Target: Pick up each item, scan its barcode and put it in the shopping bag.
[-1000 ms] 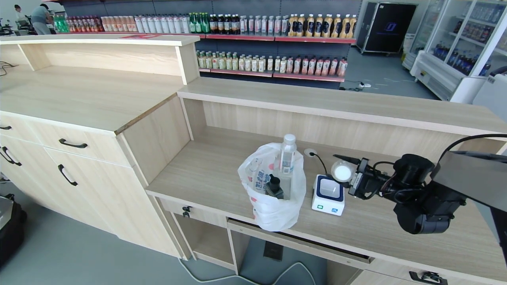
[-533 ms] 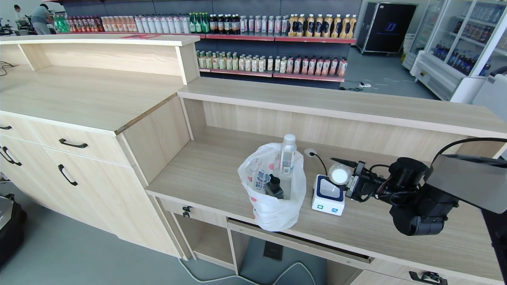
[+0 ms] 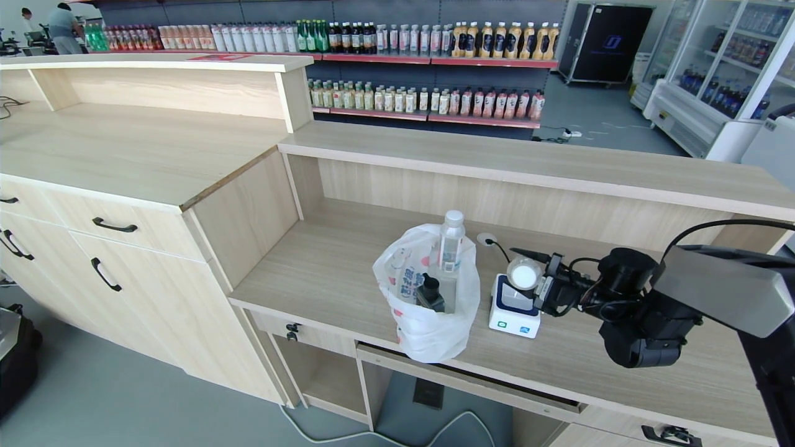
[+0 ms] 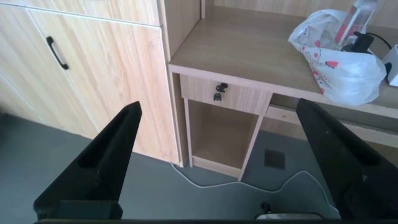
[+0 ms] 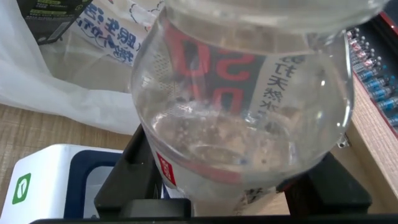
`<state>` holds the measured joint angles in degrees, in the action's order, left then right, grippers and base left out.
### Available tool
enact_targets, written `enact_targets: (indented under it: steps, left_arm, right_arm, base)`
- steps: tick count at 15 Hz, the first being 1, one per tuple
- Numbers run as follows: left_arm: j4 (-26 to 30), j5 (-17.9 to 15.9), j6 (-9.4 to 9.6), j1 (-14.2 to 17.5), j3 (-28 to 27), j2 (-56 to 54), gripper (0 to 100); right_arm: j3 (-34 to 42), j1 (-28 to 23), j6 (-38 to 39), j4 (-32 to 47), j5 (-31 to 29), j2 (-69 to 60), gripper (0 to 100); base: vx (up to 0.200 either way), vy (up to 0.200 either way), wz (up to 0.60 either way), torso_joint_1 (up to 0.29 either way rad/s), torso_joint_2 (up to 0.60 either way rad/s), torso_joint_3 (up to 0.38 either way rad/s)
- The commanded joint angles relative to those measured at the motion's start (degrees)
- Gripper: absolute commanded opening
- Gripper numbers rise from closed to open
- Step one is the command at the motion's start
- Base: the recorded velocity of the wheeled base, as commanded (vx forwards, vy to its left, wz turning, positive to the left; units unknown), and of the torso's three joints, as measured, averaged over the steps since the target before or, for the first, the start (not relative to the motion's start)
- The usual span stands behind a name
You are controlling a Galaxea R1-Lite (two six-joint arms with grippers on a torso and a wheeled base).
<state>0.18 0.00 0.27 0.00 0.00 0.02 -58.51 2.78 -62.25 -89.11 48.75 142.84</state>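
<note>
Clear plastic bottle, red-labelled, pinched in the right pincer at centre right of the head view, just above the white scanner. Its long axis tilts, with one round end facing up and left toward the white shopping bag. The left pincer is spread wide, high before the pale wood desk, over grey floor. Drink shelves line the room's back.

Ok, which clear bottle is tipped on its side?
The held bottle, sideways in the right gripper over the white scanner. The white-capped bottle stands upright in the shopping bag.
</note>
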Motion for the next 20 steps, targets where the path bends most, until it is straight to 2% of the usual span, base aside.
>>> enact_targets:
  steps: [1,16,20]
  left_arm:
    - [-0.01,0.00,0.00,0.00,0.00,-0.02,100]
    - [-0.01,0.00,0.00,0.00,0.00,-0.02,100]
    - [-0.01,0.00,0.00,0.00,0.00,-0.02,100]
  right_arm:
    - [-1.51,0.47,0.55,-0.18,0.03,0.95,0]
    - [-2.92,1.09,2.83,-0.71,0.03,2.53,0]
    - [-5.82,1.00,10.74,-0.80,-0.23,-0.98,0]
  base:
    - [0.000,0.000,0.00,0.000,0.00,0.000]
    - [0.000,0.000,0.00,0.000,0.00,0.000]
    - [0.000,0.000,0.00,0.000,0.00,0.000]
